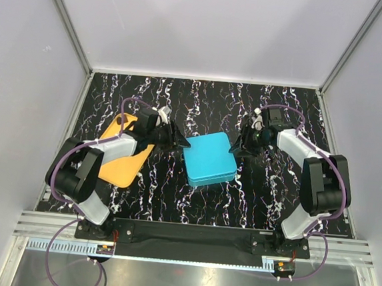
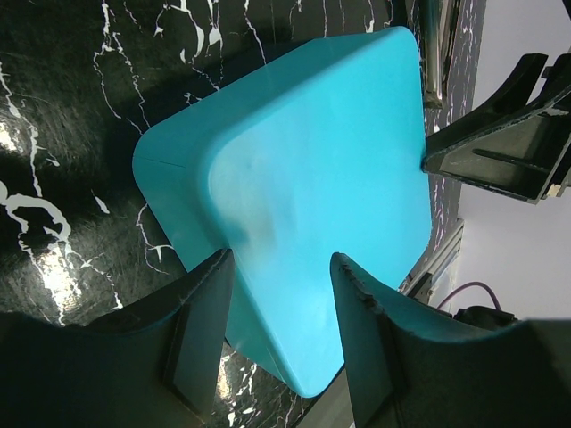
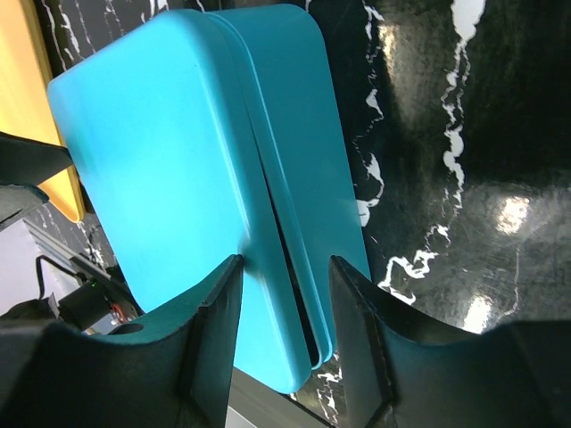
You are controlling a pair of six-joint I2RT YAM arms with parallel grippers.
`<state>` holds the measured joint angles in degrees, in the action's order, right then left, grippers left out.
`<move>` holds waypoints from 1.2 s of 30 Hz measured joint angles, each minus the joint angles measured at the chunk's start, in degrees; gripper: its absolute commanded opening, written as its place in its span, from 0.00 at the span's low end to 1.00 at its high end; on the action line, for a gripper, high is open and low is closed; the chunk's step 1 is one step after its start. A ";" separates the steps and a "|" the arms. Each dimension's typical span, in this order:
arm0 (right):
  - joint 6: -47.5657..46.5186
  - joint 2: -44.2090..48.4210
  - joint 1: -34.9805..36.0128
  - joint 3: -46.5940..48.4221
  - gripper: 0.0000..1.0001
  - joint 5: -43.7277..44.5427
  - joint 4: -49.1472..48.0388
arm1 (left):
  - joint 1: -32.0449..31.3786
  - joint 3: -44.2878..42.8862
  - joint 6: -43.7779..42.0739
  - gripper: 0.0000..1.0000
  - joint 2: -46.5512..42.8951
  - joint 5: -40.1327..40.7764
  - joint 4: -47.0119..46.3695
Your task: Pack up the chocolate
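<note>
Since no chocolate shows anywhere (maybe it's inside?), what matters is the slightly ajar teal tin [image 1: 209, 160] sitting squarely between the left gripper [image 1: 180, 142] and right gripper [image 1: 235, 147], both half-open at opposite edges, holding nothing.

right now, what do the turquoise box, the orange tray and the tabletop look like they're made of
Turquoise box: smooth satin plastic or painted tin, can't tell which; soft sheen, rounded corners, lid seam.
Orange tray: probably matte plastic; flat even colour, rounded corners.
Tabletop: glossy black with white veining, marble-look, perhaps printed laminate; bright glare spots.
</note>
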<state>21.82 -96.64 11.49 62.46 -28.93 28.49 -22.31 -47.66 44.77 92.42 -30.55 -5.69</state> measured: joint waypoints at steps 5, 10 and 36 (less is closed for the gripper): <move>-0.02 1.79 0.00 -1.99 0.50 1.29 -0.39 | -0.57 0.00 0.00 0.52 0.00 0.04 0.00; 0.48 3.50 -0.11 -5.07 0.49 1.29 -2.54 | -0.98 0.00 0.02 0.52 0.00 0.15 -0.02; 2.14 6.12 -0.37 -8.57 0.52 2.56 -5.53 | -3.37 -0.24 -1.62 0.54 -4.02 2.93 6.67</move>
<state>23.97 -90.52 11.11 53.89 -26.37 22.96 -25.67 -47.90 43.16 88.40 -27.62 0.97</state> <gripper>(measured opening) 0.517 0.550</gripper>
